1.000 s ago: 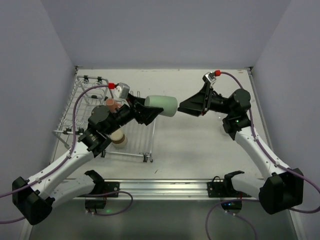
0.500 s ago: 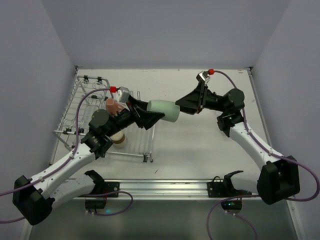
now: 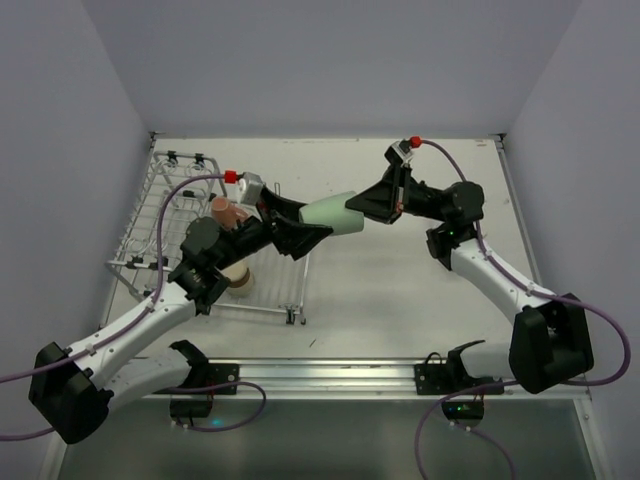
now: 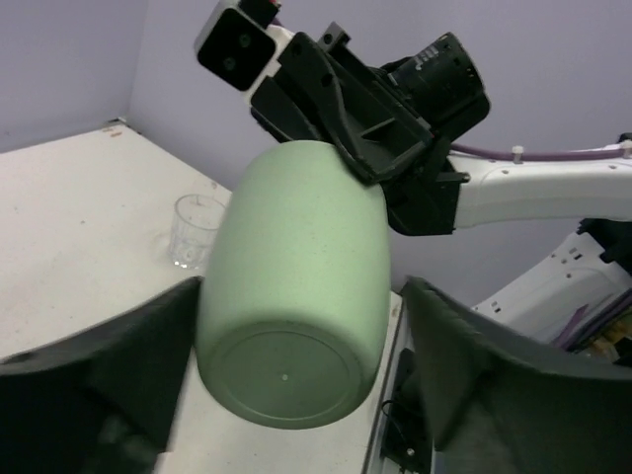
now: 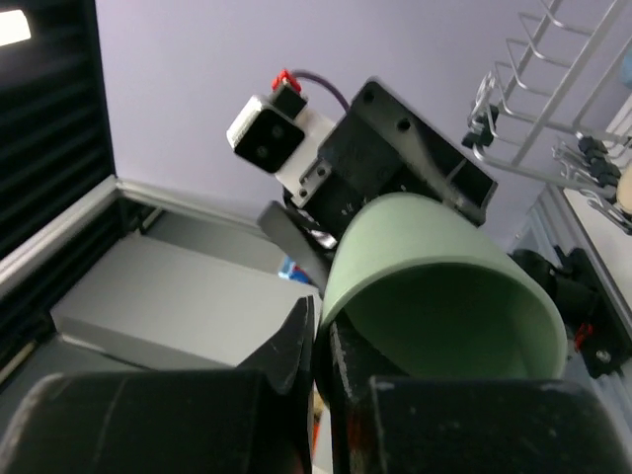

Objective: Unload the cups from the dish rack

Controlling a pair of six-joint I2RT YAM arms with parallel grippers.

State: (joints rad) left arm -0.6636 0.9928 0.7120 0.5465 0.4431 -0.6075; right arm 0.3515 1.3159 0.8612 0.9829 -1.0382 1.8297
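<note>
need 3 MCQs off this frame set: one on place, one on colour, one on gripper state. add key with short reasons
1. Where is the cup that the arms handle?
A. standing on the table
B. in the air between the left gripper and the right gripper
C. inside the dish rack

2. What colour is that cup?
A. pale green
B. blue
C. brown

3. How does the right gripper stand?
A. wide open, clear of the cup
B. out of every view
C. shut on the cup's rim

Key:
1 B: the top view shows it held clear of the table and the dish rack.
2 A: both wrist views show pale green.
3 C: its wrist view shows the fingers pinching the rim.
</note>
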